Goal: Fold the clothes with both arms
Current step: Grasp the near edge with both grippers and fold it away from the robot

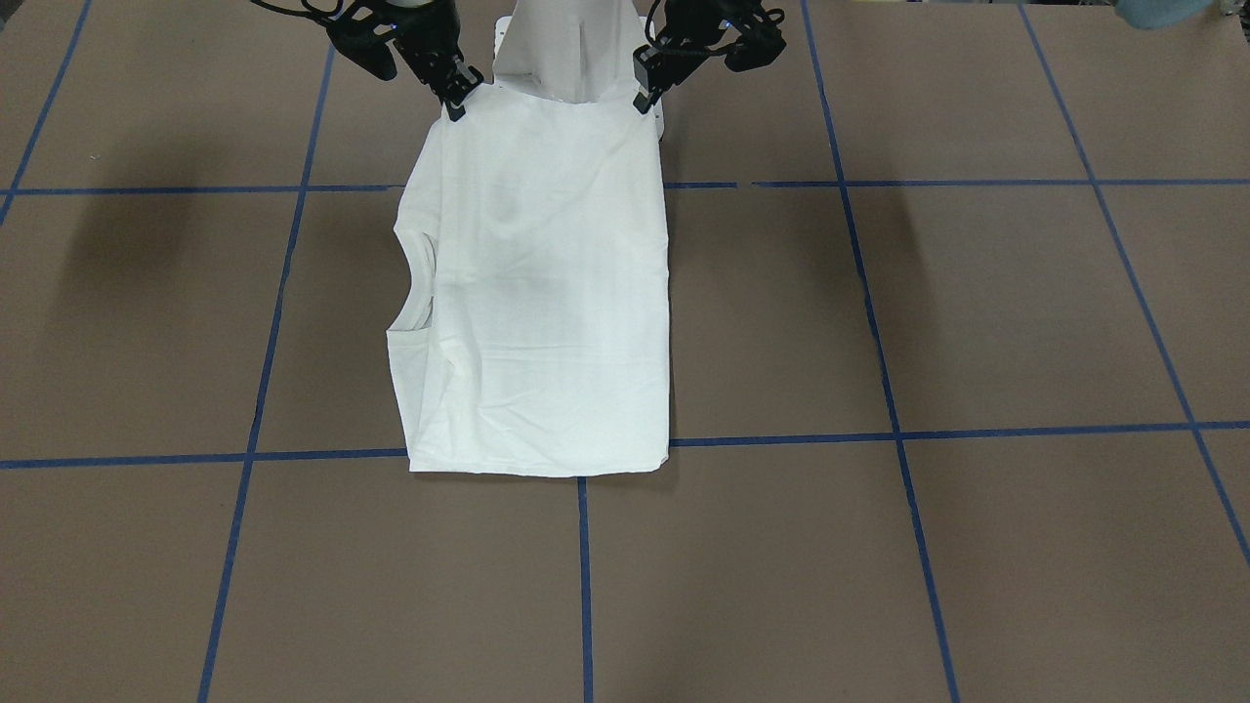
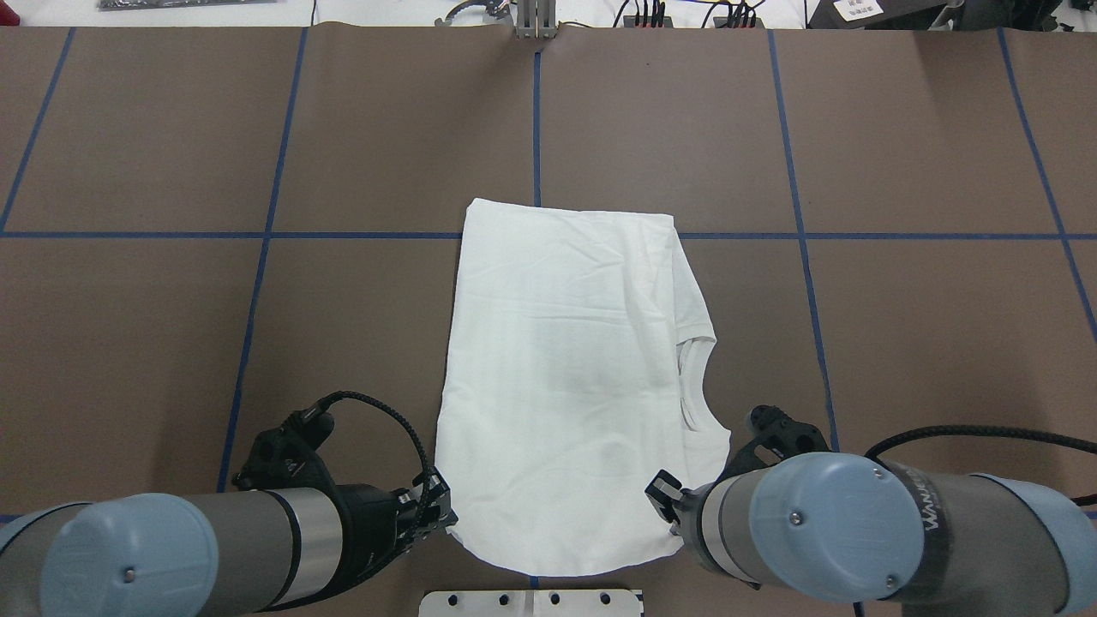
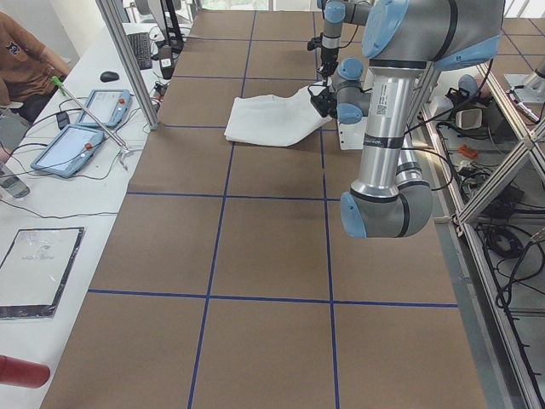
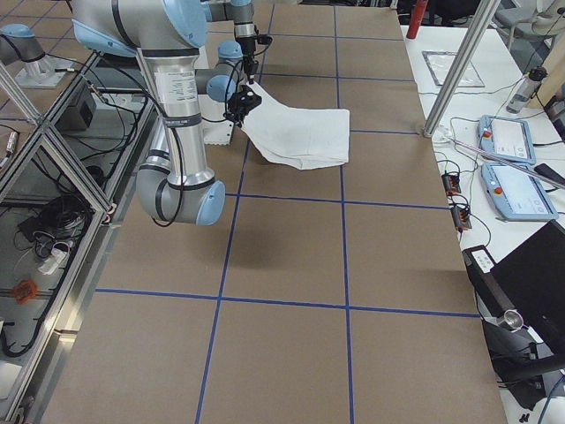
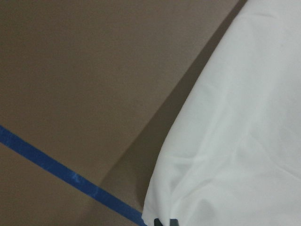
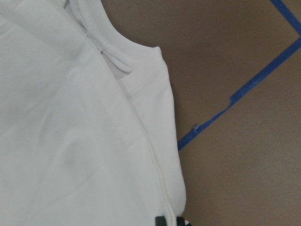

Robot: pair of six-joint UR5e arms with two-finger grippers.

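Note:
The white T-shirt [image 2: 566,386] lies folded into a tall rectangle on the brown table, plain side up, with its ribbed neck opening [image 2: 696,386] on the robot's right edge. It also shows in the front view [image 1: 547,293] and in both side views [image 3: 272,119] [image 4: 305,132]. My left gripper [image 2: 441,506] [image 1: 645,98] is shut on the near left corner of the T-shirt. My right gripper [image 2: 664,499] [image 1: 457,103] is shut on the near right corner. Both hold that near edge well above the table. The wrist views show cloth [image 5: 235,141] [image 6: 70,141] running from the fingertips.
Blue tape lines [image 2: 536,120] mark a grid on the table. The white robot base plate [image 2: 531,602] sits just behind the shirt's near edge. An operators' desk with tablets [image 3: 85,119] and an aluminium post [image 3: 128,60] stand beyond the table's far edge.

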